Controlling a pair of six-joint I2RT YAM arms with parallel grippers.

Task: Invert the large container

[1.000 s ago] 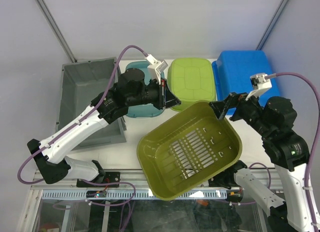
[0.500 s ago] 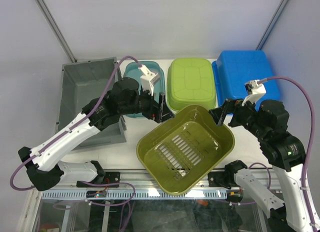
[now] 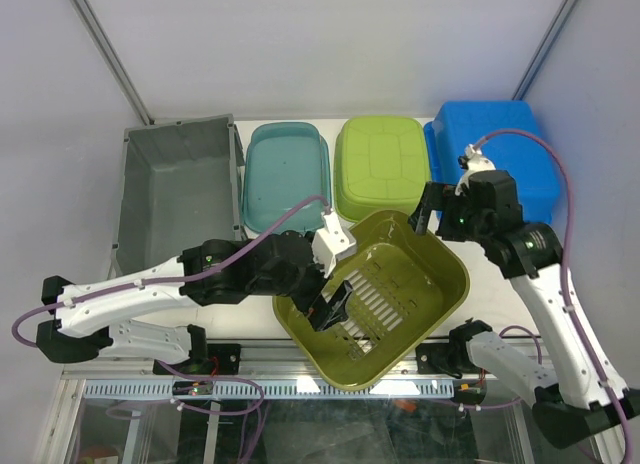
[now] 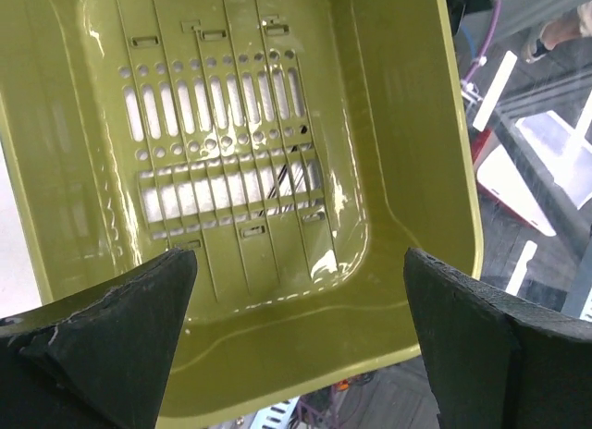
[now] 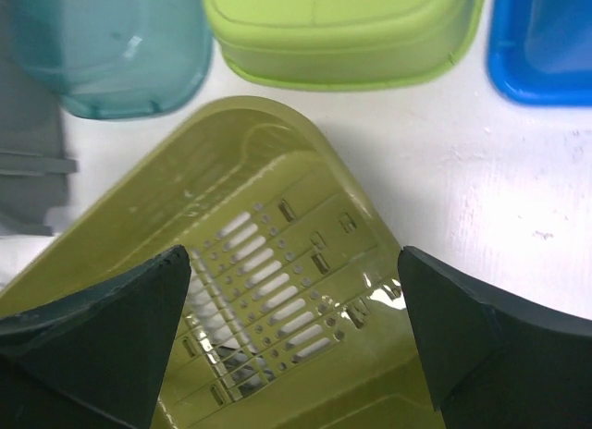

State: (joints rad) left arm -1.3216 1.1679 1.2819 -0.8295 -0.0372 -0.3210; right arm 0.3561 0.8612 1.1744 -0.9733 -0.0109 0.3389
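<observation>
The large container (image 3: 425,274) is an olive-green tub with a slotted floor. It rests open side up at the table's near edge, and its near corner hangs over the rail. My left gripper (image 3: 328,310) hovers open over the container's left half, and the left wrist view looks straight down onto the slotted floor (image 4: 240,152) between the spread jaws (image 4: 298,263). Above the far right corner of the rim my right gripper (image 3: 428,210) is also open, holding nothing. In the right wrist view the container (image 5: 268,253) lies below the jaws (image 5: 294,255).
Along the back stand a grey bin (image 3: 175,184), a teal tub (image 3: 285,169), a lime-green tub (image 3: 380,164) turned bottom up and a blue tub (image 3: 490,149). A metal rail (image 3: 250,384) runs along the table's front edge.
The left gripper opened, let go of the container's far rim and swung to the near left, above its inside. The tilted container settled flat. The right arm came down.
</observation>
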